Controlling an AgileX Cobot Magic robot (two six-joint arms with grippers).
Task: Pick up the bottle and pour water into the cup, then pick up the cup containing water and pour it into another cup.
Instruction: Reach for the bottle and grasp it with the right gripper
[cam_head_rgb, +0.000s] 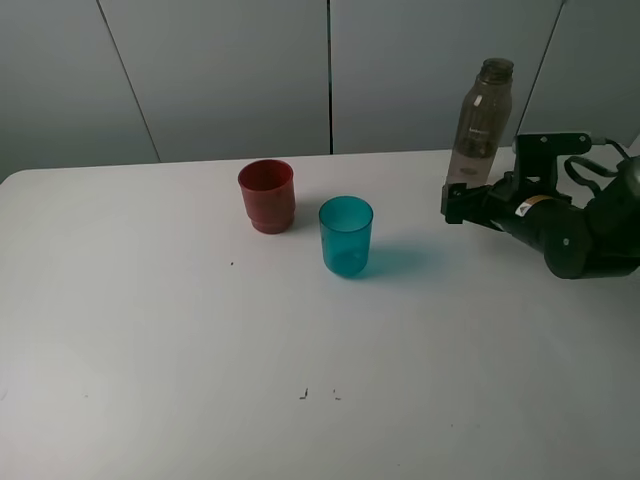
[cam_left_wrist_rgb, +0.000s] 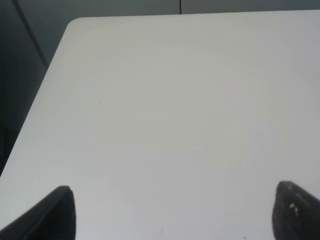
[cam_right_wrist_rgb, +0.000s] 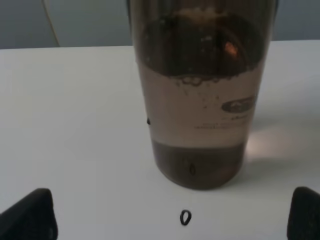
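Observation:
The tall smoky grey-brown bottle (cam_head_rgb: 483, 118) stands upright at the back right of the white table, its lower part holding water (cam_right_wrist_rgb: 197, 112). My right gripper (cam_head_rgb: 455, 203) is low in front of its base. In the right wrist view it is open (cam_right_wrist_rgb: 172, 212), the two fingertips (cam_right_wrist_rgb: 30, 215) spread wide, and the bottle stands just beyond them, not between them. The teal translucent cup (cam_head_rgb: 346, 236) stands near the table's middle. The red-brown cup (cam_head_rgb: 267, 196) is just behind it to the left. My left gripper (cam_left_wrist_rgb: 172, 210) is open over bare table; that arm is out of the exterior high view.
The white table (cam_head_rgb: 150, 350) ends at a back edge below grey wall panels (cam_head_rgb: 220, 70). Its rounded corner (cam_left_wrist_rgb: 75, 22) shows in the left wrist view. Small dark specks (cam_head_rgb: 303, 393) lie near the front.

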